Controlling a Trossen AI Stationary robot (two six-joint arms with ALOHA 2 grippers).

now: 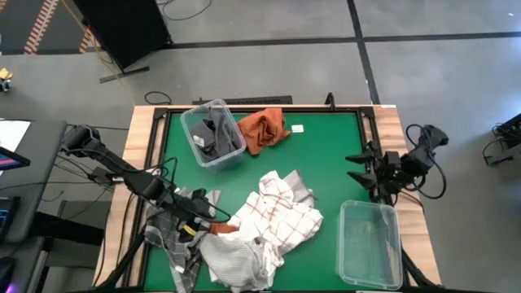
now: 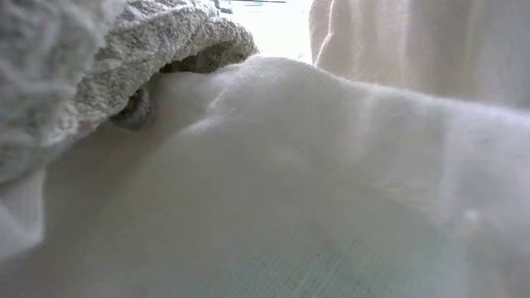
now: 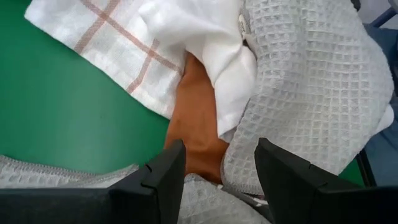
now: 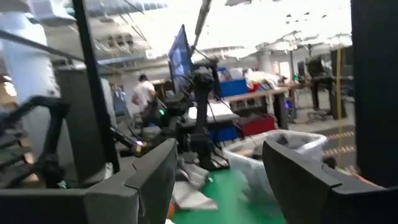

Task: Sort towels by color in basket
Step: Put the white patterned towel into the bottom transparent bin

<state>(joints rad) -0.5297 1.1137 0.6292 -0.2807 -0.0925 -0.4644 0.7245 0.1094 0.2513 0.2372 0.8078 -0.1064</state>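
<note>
Dark grey towel [image 1: 218, 134] lies in the clear plastic bin [image 1: 195, 122]; rust-orange towel [image 1: 262, 129] lies beside it. Remaining towels are heaped unsorted. Left gripper [image 3: 219, 167], jaws part open, hovers over the heap. Right gripper [image 1: 356, 168] waits, open.

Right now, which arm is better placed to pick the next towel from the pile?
Left. Its tool hangs open at the towel pile; the right tool waits at the table's right edge.
</note>
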